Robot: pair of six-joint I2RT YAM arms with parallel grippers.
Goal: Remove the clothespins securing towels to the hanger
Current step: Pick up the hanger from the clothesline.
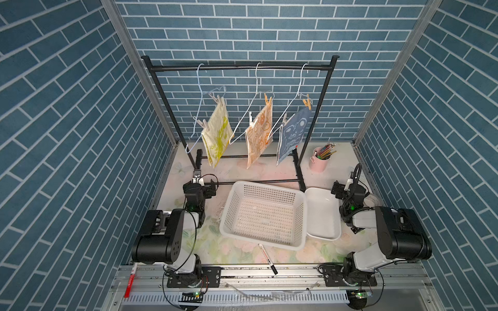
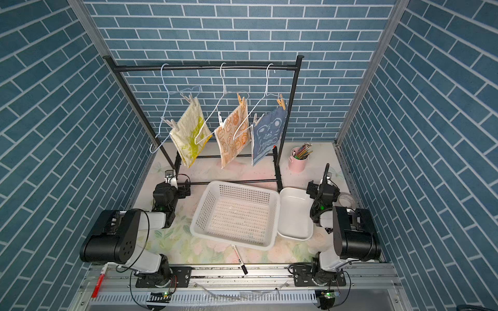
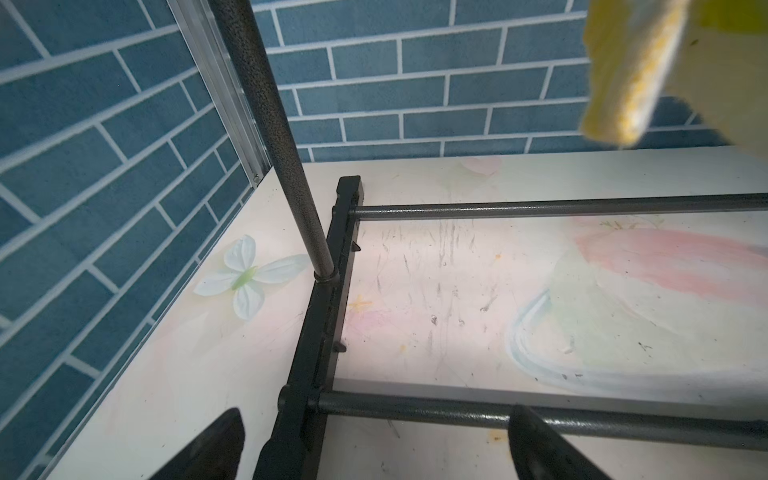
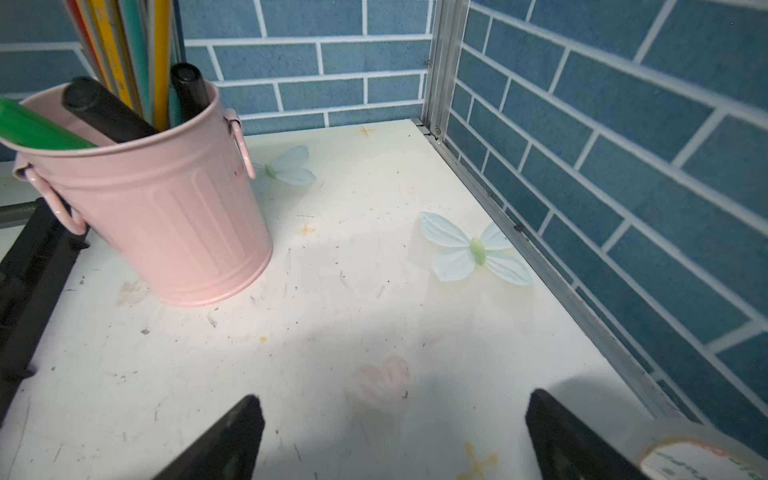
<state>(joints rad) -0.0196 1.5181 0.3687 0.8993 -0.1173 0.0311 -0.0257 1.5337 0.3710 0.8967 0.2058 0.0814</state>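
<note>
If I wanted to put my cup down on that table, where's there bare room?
Bare: the strip between the rack's two floor bars, under the hanging towels; the back corner between the pink bucket and the side wall; the front strip before the basket, except where the marker lies. Crowded: the middle, where basket and white tray sit side by side.
</note>
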